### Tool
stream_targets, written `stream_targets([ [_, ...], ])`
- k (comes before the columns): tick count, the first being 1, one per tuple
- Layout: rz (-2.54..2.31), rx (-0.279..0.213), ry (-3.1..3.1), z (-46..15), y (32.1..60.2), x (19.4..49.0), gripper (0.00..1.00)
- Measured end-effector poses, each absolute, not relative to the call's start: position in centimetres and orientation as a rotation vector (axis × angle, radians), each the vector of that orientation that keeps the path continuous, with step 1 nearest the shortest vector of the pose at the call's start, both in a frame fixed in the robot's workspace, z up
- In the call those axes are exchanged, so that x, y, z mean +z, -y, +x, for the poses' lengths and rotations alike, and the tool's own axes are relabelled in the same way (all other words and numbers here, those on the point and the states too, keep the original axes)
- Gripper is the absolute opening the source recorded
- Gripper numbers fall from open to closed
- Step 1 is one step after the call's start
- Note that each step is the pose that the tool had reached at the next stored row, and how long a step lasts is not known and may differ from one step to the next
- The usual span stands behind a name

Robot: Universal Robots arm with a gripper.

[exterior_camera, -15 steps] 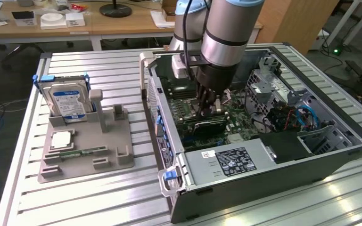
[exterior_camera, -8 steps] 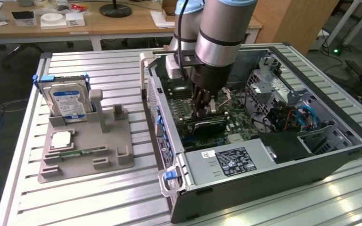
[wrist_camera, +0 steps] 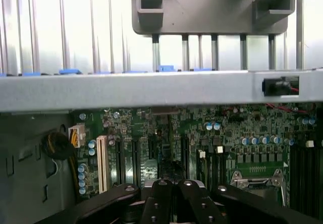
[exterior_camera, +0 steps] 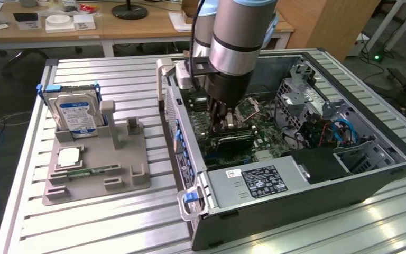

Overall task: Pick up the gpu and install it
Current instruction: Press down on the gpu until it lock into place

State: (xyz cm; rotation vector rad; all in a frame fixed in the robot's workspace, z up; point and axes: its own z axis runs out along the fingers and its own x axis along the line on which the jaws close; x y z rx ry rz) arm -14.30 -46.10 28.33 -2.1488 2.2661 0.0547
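Tool (wrist_camera: 171, 196) pressed together above motherboard (wrist_camera: 202, 143), gpu (exterior_camera: 232, 141) beneath, case wall (wrist_camera: 151, 89) and grey holder (wrist_camera: 212, 7) beyond

Open computer case (exterior_camera: 308, 174) on the slatted table (exterior_camera: 118, 222), parts holder (exterior_camera: 97, 159) sat beside it toward the exterior view's left, hard drive (exterior_camera: 76, 114) stood upright in that holder, gpu (exterior_camera: 232, 142) lay down inside on the motherboard (exterior_camera: 259, 129), gripper (exterior_camera: 221, 124) right above it

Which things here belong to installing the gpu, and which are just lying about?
For the job:
gripper
gpu
motherboard
open computer case

Lying about, outside the case:
hard drive
memory stick
grey holder
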Motion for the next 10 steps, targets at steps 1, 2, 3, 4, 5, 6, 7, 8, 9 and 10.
stream_targets([
  [1,-2.149,0.055,-2.266,-14.5,46.1,28.3,0.11],
  [2,-2.149,0.055,-2.266,-14.7,46.1,28.3,0.11],
  [3,-2.149,0.055,-2.266,-15.0,46.1,28.3,0.11],
  [4,-2.149,0.055,-2.266,-15.2,46.1,28.3,0.11],
  [5,-2.149,0.055,-2.266,-15.4,46.1,28.4,0.11],
  [6,-2.149,0.055,-2.266,-15.6,46.1,28.4,0.11],
  [7,-2.149,0.055,-2.266,-15.6,46.0,28.4,0.11],
  [8,-2.149,0.055,-2.266,-15.7,46.0,28.4,0.11],
  [9,-2.149,0.055,-2.266,-15.8,46.0,28.4,0.11],
  [10,-2.149,0.055,-2.266,-16.0,46.0,28.4,0.11],
])
